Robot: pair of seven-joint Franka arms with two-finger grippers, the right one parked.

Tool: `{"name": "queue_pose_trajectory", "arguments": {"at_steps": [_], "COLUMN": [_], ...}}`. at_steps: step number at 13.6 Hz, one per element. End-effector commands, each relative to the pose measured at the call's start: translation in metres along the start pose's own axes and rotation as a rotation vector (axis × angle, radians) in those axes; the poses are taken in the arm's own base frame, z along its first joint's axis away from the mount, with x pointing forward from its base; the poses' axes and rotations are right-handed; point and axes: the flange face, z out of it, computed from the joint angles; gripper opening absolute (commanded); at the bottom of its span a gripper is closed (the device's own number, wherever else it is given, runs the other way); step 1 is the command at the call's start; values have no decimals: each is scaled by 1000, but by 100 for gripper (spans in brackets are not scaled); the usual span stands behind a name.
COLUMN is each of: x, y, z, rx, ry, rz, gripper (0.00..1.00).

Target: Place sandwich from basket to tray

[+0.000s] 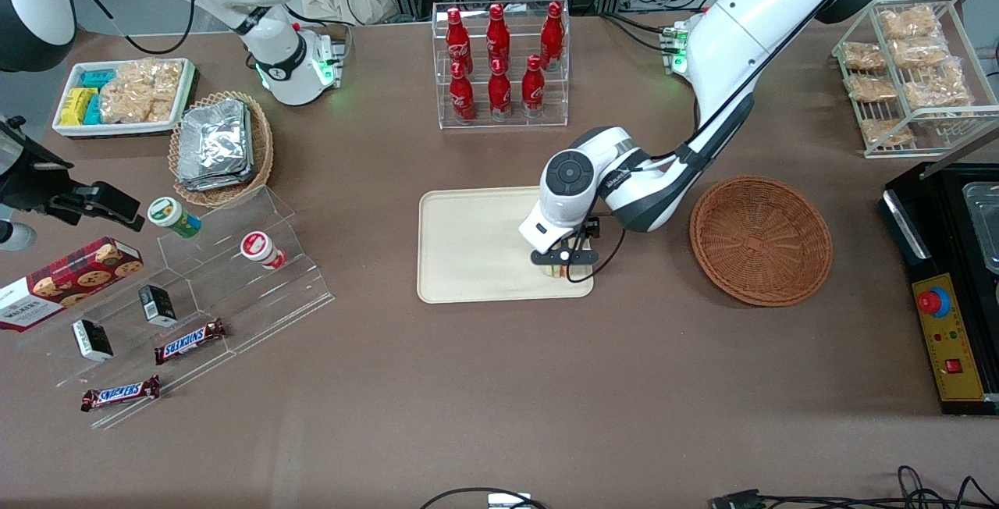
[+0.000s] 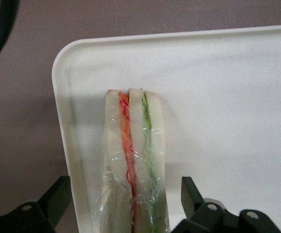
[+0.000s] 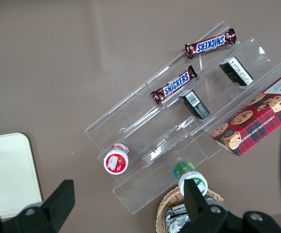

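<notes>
Sandwich (image 2: 134, 160) stands on edge at the tray (image 2: 237, 97) corner, apparently set down. We see gripper (image 2: 130, 204) jaws spread, clear of both flanks, long axis running straight out between them.

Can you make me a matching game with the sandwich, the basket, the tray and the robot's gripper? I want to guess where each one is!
Things:
1. sandwich
2. basket
3. tray
4. gripper

Places or states:
A. holds nothing, beside the tray
B. open, a finger on each side of the sandwich
C. standing on the tray near its corner
D. flat on the table, nearer the camera than the red bottles

Pairs: 1-C, 2-A, 3-D, 4-B
</notes>
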Motion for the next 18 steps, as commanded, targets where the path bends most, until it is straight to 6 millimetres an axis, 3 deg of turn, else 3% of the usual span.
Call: {"name": "queue_pose_trajectory", "arguments": {"at_steps": [1, 3, 4, 7, 9, 11, 13, 14, 18], "x": [3, 7, 7, 18, 18, 13, 4, -1, -5], "y": [-2, -4, -6, -24, -59, -109, -156, -179, -298], "z": [-12, -30, -49, -149, -215, -266, -299, -311, -347], "rx": [-2, -9, -5, 38, 28, 66, 117, 121, 21], "ry": [28, 53, 76, 71, 85, 108, 117, 108, 66], "rz": [-15, -27, -31, -64, -161, -188, -219, -234, -192], "gripper": [100, 100, 100, 100, 100, 100, 100, 100, 100]}}
